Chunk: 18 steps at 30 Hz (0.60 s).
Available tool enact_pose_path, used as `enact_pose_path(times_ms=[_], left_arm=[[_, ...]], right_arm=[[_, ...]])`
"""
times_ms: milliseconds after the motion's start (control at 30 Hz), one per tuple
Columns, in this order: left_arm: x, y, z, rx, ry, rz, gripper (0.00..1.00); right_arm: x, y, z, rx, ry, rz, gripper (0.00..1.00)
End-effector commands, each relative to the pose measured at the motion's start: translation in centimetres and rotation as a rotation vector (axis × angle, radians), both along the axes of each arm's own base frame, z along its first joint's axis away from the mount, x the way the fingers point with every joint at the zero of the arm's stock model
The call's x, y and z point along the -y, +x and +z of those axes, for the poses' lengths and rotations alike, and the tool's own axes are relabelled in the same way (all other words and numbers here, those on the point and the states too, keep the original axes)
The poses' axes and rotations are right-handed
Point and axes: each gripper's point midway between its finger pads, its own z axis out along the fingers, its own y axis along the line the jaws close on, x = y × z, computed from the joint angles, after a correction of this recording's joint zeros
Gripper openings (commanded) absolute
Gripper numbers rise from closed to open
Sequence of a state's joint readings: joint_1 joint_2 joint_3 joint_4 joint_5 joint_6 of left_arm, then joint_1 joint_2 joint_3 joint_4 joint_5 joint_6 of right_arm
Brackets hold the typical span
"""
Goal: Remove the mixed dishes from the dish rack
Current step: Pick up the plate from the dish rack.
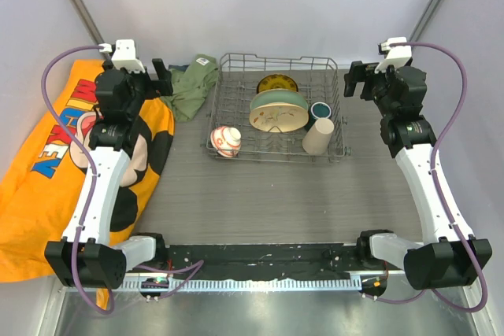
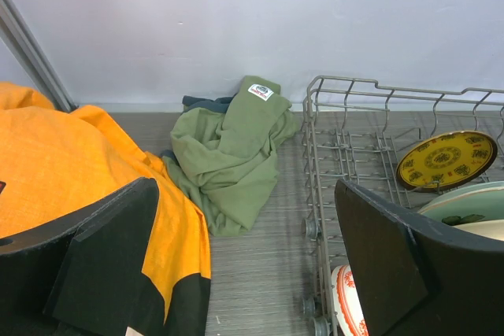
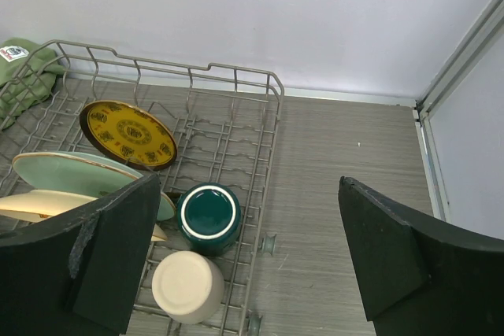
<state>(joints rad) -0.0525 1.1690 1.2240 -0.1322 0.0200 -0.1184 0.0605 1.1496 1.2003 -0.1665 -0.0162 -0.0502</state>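
Note:
The grey wire dish rack [image 1: 236, 64] stands at the table's middle back. In it are a small yellow patterned plate [image 1: 277, 83], a pale green plate [image 1: 276, 100] leaning over a cream bird-painted plate [image 1: 277, 120], a dark teal mug [image 1: 320, 110], an upturned beige cup [image 1: 317, 137] and a red-orange patterned bowl [image 1: 226, 141] at the front left. My left gripper [image 1: 161, 78] is open and empty, left of the rack. My right gripper [image 1: 352, 80] is open and empty, right of the rack. The mug [image 3: 208, 216], cup [image 3: 187, 286] and yellow plate [image 3: 130, 134] show in the right wrist view.
A crumpled green cloth [image 1: 191, 84] lies just left of the rack. An orange printed cloth [image 1: 47, 163] covers the table's left side. Grey walls close the back and sides. Bare grey tabletop [image 1: 260, 202] lies in front of the rack.

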Motion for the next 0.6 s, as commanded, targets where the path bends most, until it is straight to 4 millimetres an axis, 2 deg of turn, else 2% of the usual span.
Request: enact_pose_path(times_ms=[0,567], left_arm=[[0.2,-0.45,1.44,0.047,0.01,-0.011,1.0],[0.11,-0.06,0.96,0.026,0.013,-0.005,1.0]], right_arm=[[0.19,-0.33,2.36,0.079,0.003,-0.011,1.0],[0.33,0.03,1.45,0.025,-0.04,-0.006,0.99]])
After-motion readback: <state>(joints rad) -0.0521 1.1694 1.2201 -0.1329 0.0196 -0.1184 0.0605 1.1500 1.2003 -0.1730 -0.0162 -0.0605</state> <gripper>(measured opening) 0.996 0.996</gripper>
